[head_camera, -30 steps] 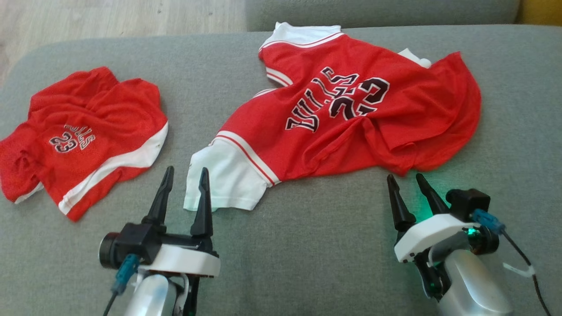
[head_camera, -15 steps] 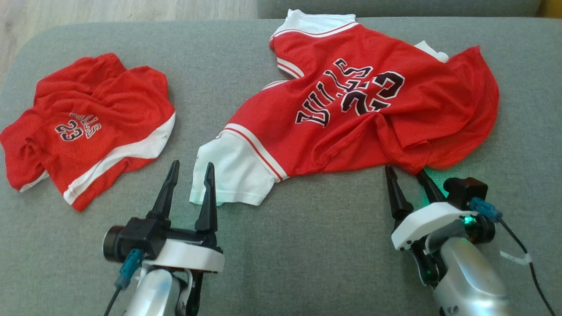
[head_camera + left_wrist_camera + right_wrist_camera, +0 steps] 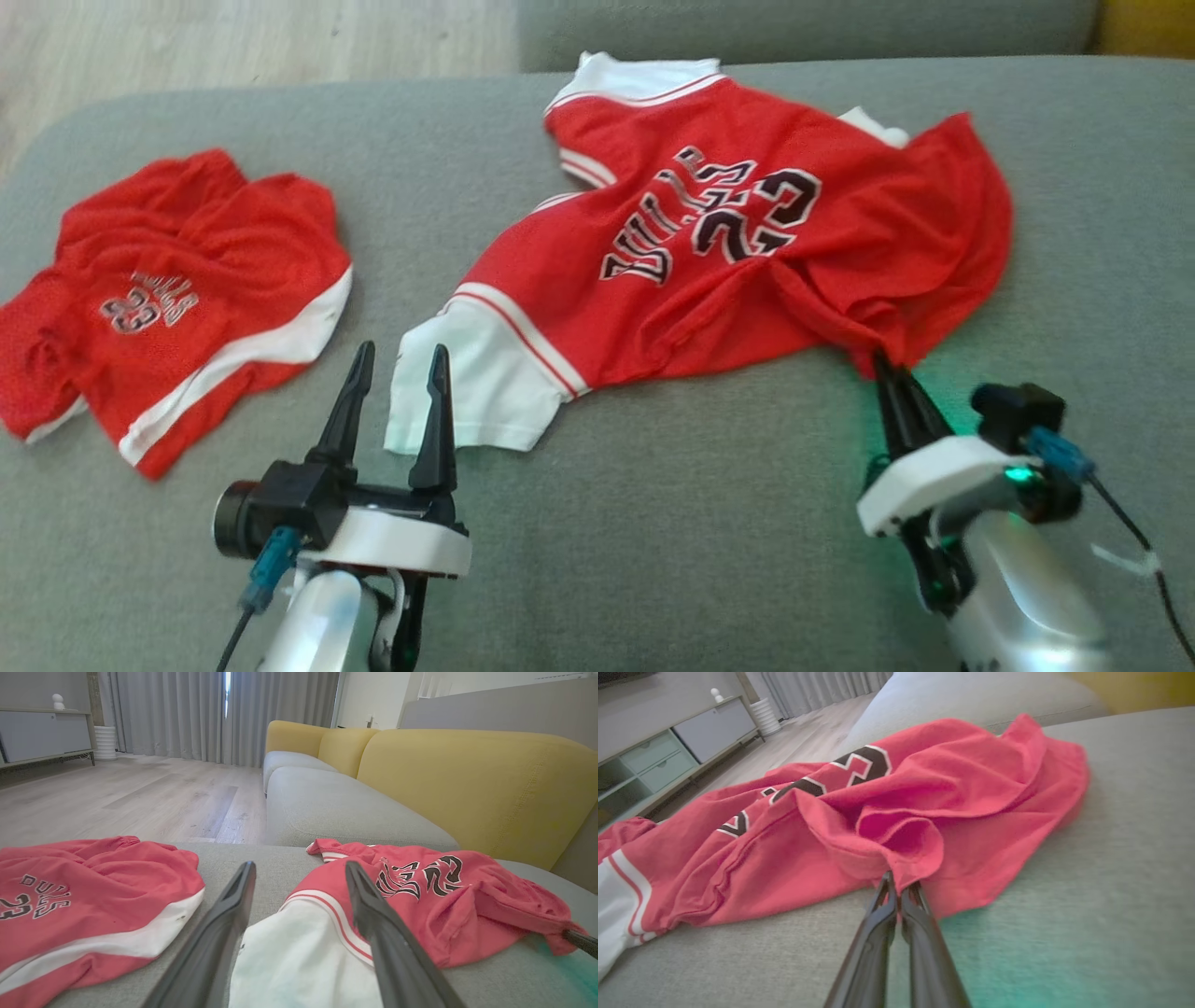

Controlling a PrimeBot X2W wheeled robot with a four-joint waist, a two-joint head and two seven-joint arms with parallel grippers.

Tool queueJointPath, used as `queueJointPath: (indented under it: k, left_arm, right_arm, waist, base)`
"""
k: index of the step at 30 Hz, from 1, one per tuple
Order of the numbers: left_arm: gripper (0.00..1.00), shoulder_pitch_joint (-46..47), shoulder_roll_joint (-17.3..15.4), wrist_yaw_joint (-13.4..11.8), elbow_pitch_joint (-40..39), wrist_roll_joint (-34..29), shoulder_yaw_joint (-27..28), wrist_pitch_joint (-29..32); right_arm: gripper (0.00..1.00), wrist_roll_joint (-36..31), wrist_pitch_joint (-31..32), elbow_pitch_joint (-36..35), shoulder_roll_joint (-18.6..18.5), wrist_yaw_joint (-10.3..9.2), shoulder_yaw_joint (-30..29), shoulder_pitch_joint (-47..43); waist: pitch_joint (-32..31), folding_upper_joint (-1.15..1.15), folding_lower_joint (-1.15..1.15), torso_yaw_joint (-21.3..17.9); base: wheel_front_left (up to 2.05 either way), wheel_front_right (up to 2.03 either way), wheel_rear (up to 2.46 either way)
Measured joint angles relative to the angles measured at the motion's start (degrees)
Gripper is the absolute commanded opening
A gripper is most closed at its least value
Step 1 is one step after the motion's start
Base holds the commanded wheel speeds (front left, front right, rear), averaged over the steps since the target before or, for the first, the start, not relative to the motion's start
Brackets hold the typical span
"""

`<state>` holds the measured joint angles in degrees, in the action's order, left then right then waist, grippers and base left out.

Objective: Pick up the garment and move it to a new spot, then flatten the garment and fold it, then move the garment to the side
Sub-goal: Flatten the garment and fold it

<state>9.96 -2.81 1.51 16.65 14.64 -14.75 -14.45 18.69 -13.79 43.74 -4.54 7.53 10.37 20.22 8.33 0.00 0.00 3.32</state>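
Note:
The garment (image 3: 709,243) is a red jersey with white sleeves and "23" on it, spread rumpled across the grey cushion. My right gripper (image 3: 882,359) is shut on a fold of its red near edge; in the right wrist view the fingertips (image 3: 899,882) pinch that fold of the garment (image 3: 901,793). At the lower left my left gripper (image 3: 400,350) stands open, its fingers on either side of the white sleeve's near corner. In the left wrist view that gripper (image 3: 300,865) has the garment's (image 3: 420,896) white sleeve lying between its fingers.
Red shorts (image 3: 177,299) with a white stripe lie crumpled at the left, beside the left gripper. The grey sofa cushion (image 3: 653,523) ends at the far left, with wooden floor (image 3: 233,37) beyond. A yellow backrest (image 3: 467,779) rises at the right.
My right gripper has moved forward to the jersey's near edge and shut on it. The left gripper has stayed open in place. The head camera has shifted slightly.

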Motion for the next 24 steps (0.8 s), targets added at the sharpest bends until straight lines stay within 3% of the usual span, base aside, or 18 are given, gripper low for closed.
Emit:
queueJointPath:
  k: [9,16,17,18,24]
  left_arm:
    - [1.00,-2.1,0.0,-0.1,0.0,0.0,0.2,0.0]
    - [1.00,-2.2,0.0,-0.6,0.0,0.6,0.0,0.0]
    - [1.00,-2.2,0.0,-0.6,0.1,0.6,0.0,0.0]
    - [1.00,-2.2,0.0,-0.6,0.1,0.6,0.0,0.0]
    - [1.00,-2.2,0.0,-0.6,0.1,1.0,-0.2,0.0]
  right_arm:
    - [0.00,-2.1,4.1,-8.2,-6.0,0.00,-3.7,-7.3]
    - [0.00,-5.9,10.2,-13.3,-8.5,0.00,-11.7,-10.3]
    - [0.36,-6.9,10.9,-13.9,-8.5,0.00,-13.0,-10.7]
    - [1.00,-8.6,11.8,-14.3,-8.5,0.00,-14.5,-10.8]
    - [1.00,-19.0,12.1,-19.1,-3.6,0.00,-24.7,-11.2]
  waist:
    - [-3.0,0.00,0.00,-4.1]
    - [-4.7,0.00,-0.01,-5.6]
    - [-4.9,0.00,-0.01,-5.6]
    - [-5.0,0.00,-0.01,-5.6]
    - [-5.1,0.00,0.00,-5.3]
  base:
    - [0.00,0.00,0.00]
    - [0.00,0.00,0.00]
    - [0.00,0.00,0.00]
    - [0.00,0.00,0.00]
    - [0.00,0.00,0.00]
